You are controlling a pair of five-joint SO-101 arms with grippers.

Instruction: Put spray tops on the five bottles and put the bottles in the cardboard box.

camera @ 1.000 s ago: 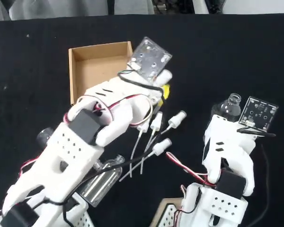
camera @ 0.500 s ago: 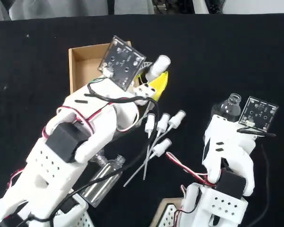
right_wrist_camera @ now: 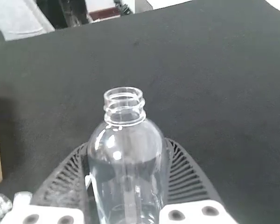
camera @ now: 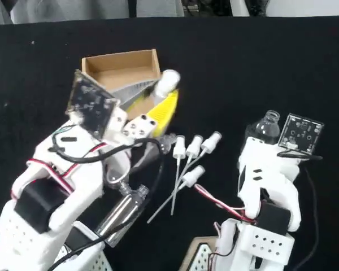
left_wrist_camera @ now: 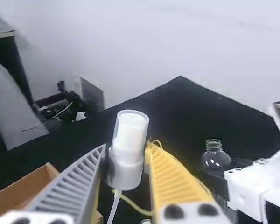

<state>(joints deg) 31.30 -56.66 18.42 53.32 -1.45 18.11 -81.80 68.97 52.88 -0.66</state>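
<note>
Left claw [camera: 165, 90] clenched on a white spray top [camera: 169, 79] beside the cardboard box [camera: 118, 59], upper left of the high view — right claw [camera: 259, 136] grasps a clear open-necked bottle [camera: 266, 123], right of centre.

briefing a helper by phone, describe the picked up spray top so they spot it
Find the cardboard box. Beside its right edge the left gripper holds a spray top. Four other tops lie loose on the table; this one is clamped between grey and yellow fingers.

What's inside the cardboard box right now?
The cardboard box shows bare floor, no bottles, at its far side. The left gripper and its spray top cover the near part.
</note>
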